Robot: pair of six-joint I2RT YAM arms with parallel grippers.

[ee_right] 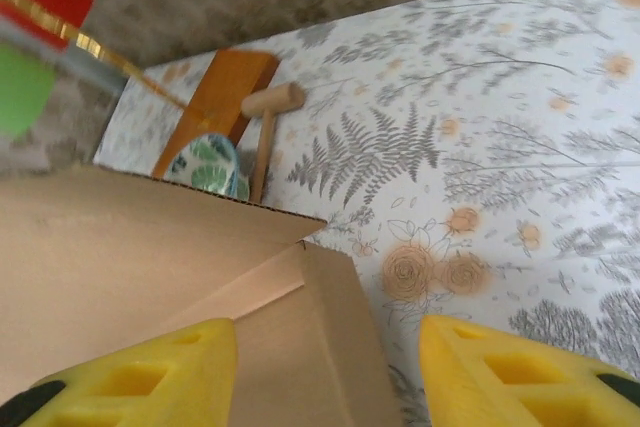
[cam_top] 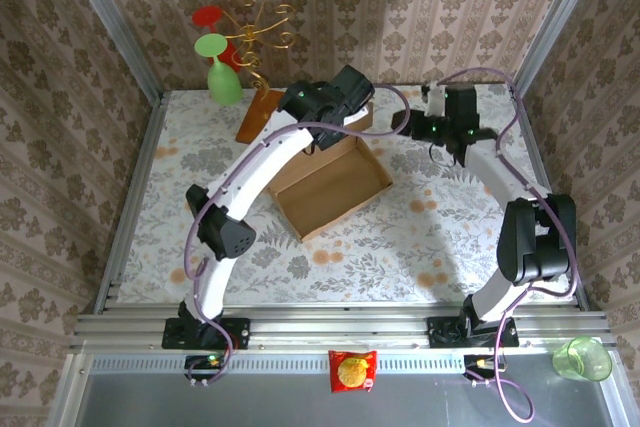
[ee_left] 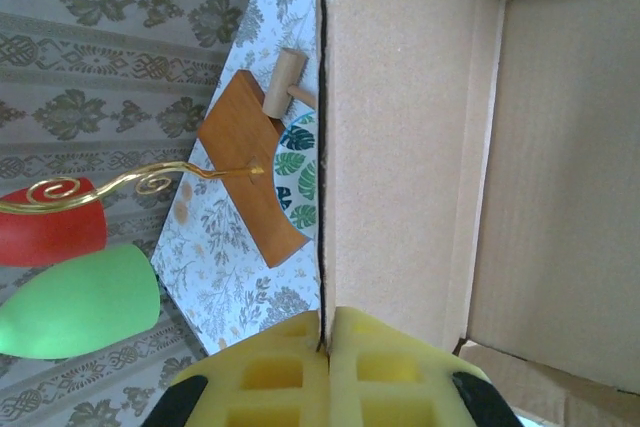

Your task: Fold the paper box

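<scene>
The plain brown cardboard paper box [cam_top: 330, 187], partly formed into a shallow open tray, lies mid-worktop [cam_top: 400, 247] on a floral-patterned cover, between two white robot arms. The left end effector [ee_left: 326, 372] is closed, its yellow fingers [ee_left: 270, 382] pinched on the top edge of an upright box wall. The right end effector [ee_right: 325, 377] stands open, with a corner of a box flap lying between its spread yellow fingers [ee_right: 510, 372].

From overhead, a gold wire stand [cam_top: 255, 27] at the far left carries an upturned green glass [cam_top: 222, 72] and a red one [cam_top: 210, 17]. On the near rail sit a red-and-yellow snack packet [cam_top: 352, 369], its printing too small to read, and a translucent green cup [cam_top: 582, 359].

The wrist cameras pick out what the left arm hides from above. A small wooden mallet [ee_right: 268, 112] lies just beside the stand's orange-brown base board [ee_right: 215, 102], and a leaf-patterned dish [ee_right: 205, 162] is tucked between board and box.
</scene>
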